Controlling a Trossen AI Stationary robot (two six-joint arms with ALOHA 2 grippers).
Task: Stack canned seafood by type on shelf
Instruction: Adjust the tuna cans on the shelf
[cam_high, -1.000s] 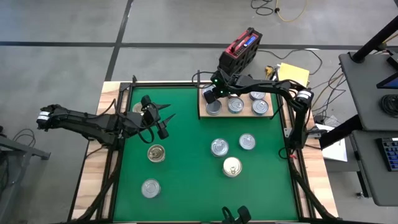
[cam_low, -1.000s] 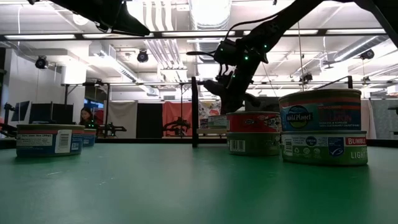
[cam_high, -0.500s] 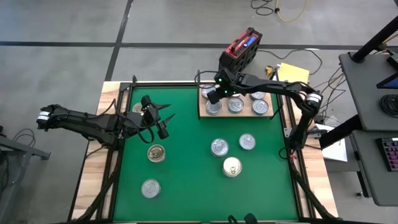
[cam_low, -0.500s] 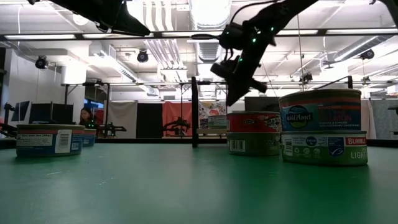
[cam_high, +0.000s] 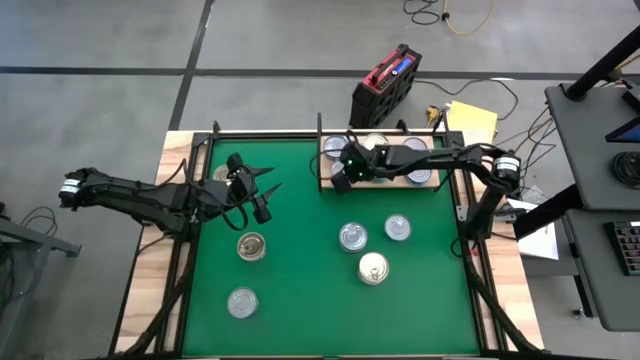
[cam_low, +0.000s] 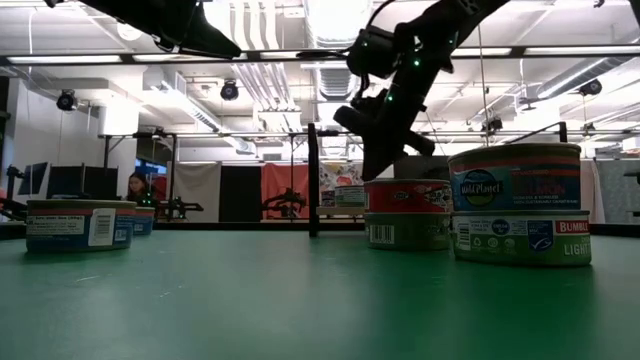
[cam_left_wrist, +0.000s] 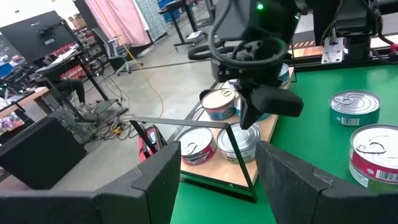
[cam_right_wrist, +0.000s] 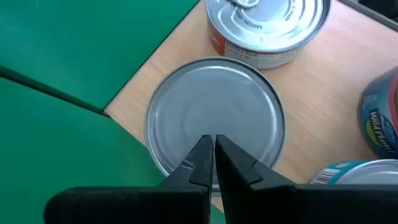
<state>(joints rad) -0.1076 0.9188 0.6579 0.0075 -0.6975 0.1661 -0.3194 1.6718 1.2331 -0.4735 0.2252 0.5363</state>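
The shelf (cam_high: 381, 181) is a pale wood board at the far edge of the green mat, and several cans stand on it. My right gripper (cam_high: 343, 177) hovers shut over the shelf's left end, above a plain silver-lidded can (cam_right_wrist: 214, 115) and apart from it; the low view shows the right gripper's tips close to the can tops. My left gripper (cam_high: 268, 181) waits open in the air over the mat's left part, holding nothing. Loose cans rest upright on the mat: a gold-lidded can (cam_high: 251, 246), a silver can (cam_high: 242, 302), and three more near the middle (cam_high: 352, 237).
A dark upright post (cam_low: 313, 180) stands at the shelf's left corner. In the low view one can sits stacked on another (cam_low: 515, 205) beside a red-sided can (cam_low: 405, 213). A red and black case (cam_high: 386, 83) lies on the floor beyond the table. Bare mat lies between the arms.
My right gripper has swung from near the shelf's far edge toward the table's near edge, over the shelf's left end, rising slightly and staying shut. The cans have kept their places.
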